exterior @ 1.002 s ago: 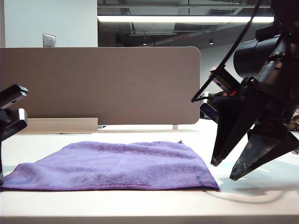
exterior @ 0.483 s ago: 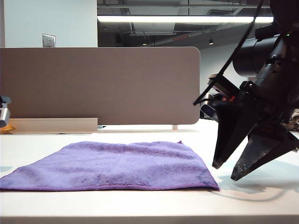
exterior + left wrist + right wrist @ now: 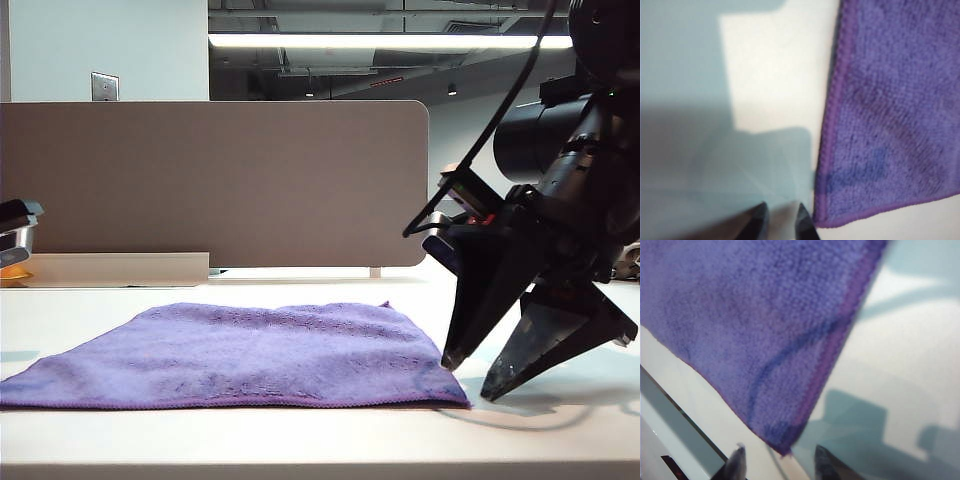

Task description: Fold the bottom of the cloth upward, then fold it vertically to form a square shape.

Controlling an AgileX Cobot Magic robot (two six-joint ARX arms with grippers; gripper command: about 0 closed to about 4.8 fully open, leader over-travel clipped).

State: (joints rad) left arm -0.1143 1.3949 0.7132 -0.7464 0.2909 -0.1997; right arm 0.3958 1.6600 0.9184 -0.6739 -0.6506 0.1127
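Lower and closer to the cloth's near right corner than a second ago — right gripper (image 3: 468, 375), jaws spread, nothing between them, tips just above the white table (image 3: 300, 445). Gone from the left foreground too: left gripper, now only a sliver at the exterior view's left edge.

Purple microfibre cloth (image 3: 250, 355) spread flat across the table's middle, long axis running left to right, hemmed near edge facing the camera. Near right corner (image 3: 785, 447) seen from the right wrist sitting almost between the two parted fingertips (image 3: 736, 460), not yet touched. Near left corner (image 3: 827, 217) seen from the left wrist just beside the left gripper (image 3: 780, 220), tips parted and empty, cloth off to one side of them rather than between.

Closer arm for the bottom edge, by appearance — the right; likely next, a pinch on each near corner.
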